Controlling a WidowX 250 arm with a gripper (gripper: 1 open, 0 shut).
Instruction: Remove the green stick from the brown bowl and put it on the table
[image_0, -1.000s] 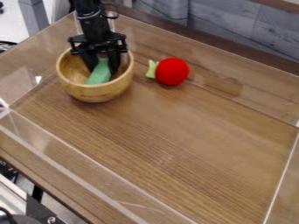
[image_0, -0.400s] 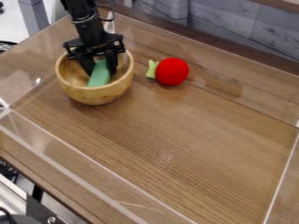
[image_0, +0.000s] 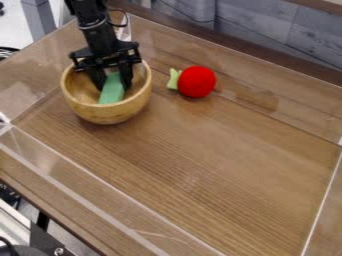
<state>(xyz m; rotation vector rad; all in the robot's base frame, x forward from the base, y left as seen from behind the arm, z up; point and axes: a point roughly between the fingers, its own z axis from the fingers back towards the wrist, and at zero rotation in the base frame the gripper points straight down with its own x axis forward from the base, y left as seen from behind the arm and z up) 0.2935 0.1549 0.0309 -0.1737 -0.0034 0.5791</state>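
Gripper (image_0: 107, 76) clenched on green stick (image_0: 111, 92) inside brown bowl (image_0: 83, 108); red ball (image_0: 198, 81) at bowl's 2 o'clock.

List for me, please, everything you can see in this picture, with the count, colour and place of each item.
brown bowl: one, light brown wood, left rear part of the table.
green stick: one, bright green, leaning inside the bowl, between the gripper's fingers.
red ball: one, red with a small green leaf on its left, on the table right of the bowl, apart from it.
table: one, dark brown wood grain.
clear walls: low transparent plastic, around the table's edges.
gripper: one, black, pointing down into the bowl, shut on the green stick.
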